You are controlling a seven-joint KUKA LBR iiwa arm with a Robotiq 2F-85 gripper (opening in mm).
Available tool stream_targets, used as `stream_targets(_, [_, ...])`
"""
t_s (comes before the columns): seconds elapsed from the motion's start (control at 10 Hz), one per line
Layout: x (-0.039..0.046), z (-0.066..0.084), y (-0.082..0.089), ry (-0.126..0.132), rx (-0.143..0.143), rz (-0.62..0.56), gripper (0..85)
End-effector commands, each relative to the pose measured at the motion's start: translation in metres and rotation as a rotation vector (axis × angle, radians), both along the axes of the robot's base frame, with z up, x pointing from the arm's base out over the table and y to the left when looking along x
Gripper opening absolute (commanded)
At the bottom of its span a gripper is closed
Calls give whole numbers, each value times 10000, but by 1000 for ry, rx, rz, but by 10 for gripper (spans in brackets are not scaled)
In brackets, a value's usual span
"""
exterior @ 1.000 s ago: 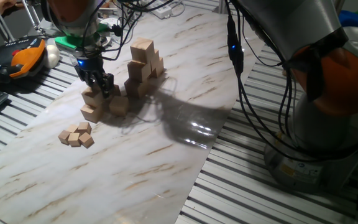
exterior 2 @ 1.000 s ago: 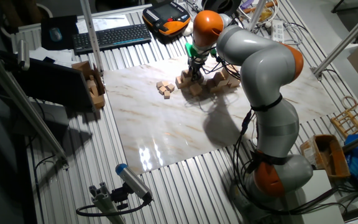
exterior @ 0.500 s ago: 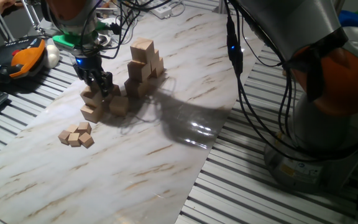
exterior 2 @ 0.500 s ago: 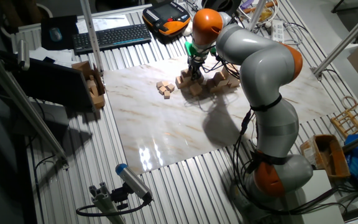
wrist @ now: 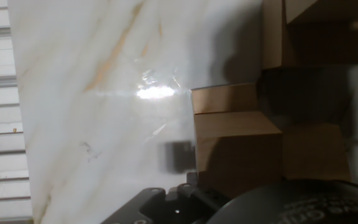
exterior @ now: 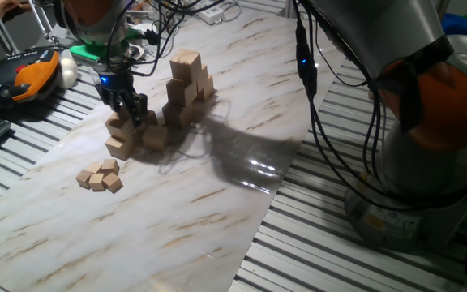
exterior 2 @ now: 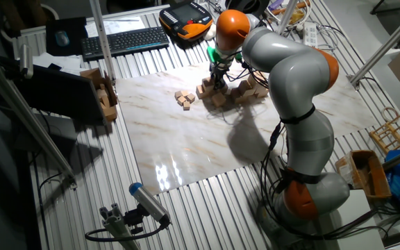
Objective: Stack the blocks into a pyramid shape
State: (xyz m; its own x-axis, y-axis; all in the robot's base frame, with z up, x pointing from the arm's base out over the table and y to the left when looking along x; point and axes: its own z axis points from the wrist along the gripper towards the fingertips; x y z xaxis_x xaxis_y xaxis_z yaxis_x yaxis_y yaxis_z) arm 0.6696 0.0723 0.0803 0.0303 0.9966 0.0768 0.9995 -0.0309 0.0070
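Pale wooden blocks are stacked several high at the back of the marble board; the stack also shows in the other fixed view. Loose blocks lie to its left, one resting on another. My gripper holds that upper block, also in the other fixed view. Its jaws are about half open, around the block. The hand view shows the blocks straight below, and my fingers at the bottom edge.
Several much smaller cubes lie in a cluster nearer the front left, also in the other fixed view. An orange pendant and a keyboard sit off the board. The arm's cables hang over the right edge.
The gripper has not moved from the loose blocks. No block has moved.
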Motion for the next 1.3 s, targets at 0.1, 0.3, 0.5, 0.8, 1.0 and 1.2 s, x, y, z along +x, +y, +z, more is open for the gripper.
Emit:
stream_targets(0.1, [-2, -3, 6, 5, 9, 9, 0])
stream_targets(0.3, [-2, -6, 6, 9, 15, 15, 0])
stream_targets(0.5, [-2, -8, 8, 10, 17, 21, 0])
stream_targets(0.8, [-3, -9, 10, 5, 18, 33, 0])
stream_targets(1.0, [-3, -10, 13, 9, 15, 37, 0])
stream_targets(1.2, [-3, -11, 13, 14, 14, 38, 170])
